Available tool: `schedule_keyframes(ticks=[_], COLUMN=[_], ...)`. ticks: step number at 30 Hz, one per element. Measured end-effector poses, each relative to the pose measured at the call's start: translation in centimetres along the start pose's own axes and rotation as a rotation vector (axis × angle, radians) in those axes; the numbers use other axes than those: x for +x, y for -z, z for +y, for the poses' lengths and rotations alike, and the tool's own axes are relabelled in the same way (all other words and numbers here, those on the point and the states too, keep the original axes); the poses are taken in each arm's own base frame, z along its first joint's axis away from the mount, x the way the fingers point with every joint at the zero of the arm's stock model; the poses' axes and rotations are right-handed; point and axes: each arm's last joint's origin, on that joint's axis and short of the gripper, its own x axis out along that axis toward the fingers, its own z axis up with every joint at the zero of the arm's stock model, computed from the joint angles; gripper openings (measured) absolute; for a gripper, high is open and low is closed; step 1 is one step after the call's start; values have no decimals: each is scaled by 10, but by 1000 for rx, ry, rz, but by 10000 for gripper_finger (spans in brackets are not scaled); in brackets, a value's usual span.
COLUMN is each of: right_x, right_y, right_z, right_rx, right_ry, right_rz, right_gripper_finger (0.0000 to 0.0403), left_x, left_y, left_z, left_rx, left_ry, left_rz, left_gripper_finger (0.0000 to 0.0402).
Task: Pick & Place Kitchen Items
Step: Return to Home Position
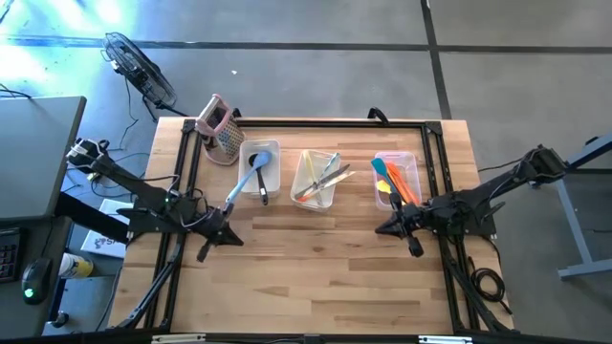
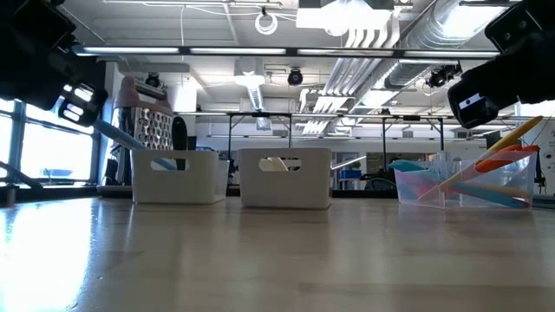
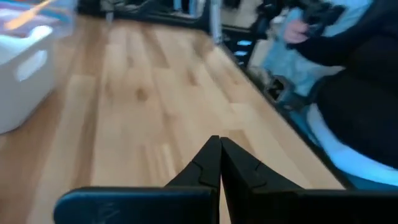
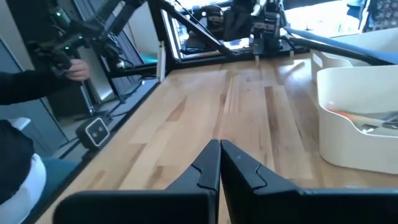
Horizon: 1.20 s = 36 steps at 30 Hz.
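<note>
The left claw [image 3: 219,144] is pressing its two fingers together with nothing between them, and the right claw [image 4: 219,148] is doing the same. In the high view both are hanging well above the bare wood of the bench [image 1: 316,272], the left one at lower left of centre, the right one at lower right of centre.

No utensil is lying loose on the bench. All of them are sitting in three bins lined up above the claws in the high view. The blue spoon [image 1: 247,182] and a black ladle [image 1: 263,183] are leaning in the left bin [image 1: 273,148], the spoon's long axis slanting down-left toward the left claw. The tongs [image 1: 331,176] are lying in the middle bin [image 1: 304,159]. An orange spatula [image 1: 403,184] is slanting out of the clear bin [image 1: 414,159], its handle running down-right, just above the right claw.

Each claw is nearer to the bin on its own side. With nothing left to grip, both arms are probably only needing to draw away from the row of bins.
</note>
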Motion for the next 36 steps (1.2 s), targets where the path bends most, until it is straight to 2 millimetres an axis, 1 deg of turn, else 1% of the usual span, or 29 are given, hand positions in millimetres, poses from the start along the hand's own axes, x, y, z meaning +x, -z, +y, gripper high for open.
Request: schedule_keyframes(ticks=[3,11,17,23,28,34,36], right_x=[1,4,3,-2,-9,-17,-20], right_y=[2,5,8,8,8,2,2], right_z=[-2,-8,-8,-9,-15,-17,-18], right_rx=[-2,5,-18,-33,-48,-30,-23], right_ry=[19,64,44,60,147,85,98], right_rz=[13,45,82,95,96,51,57], right_gripper_finger=[3,3,4,3,5,5,5], left_x=[-1,-1,-1,-1,-1,-1,-1], left_y=[9,10,10,11,11,11,12], left_z=[2,2,1,1,1,2,2], left_rx=[16,49,34,23,23,34,35], left_ry=[40,45,65,70,68,59,48], left_rz=[-22,-22,-11,-7,-8,-7,-3], left_gripper_finger=[0,0,0,0,0,0,0])
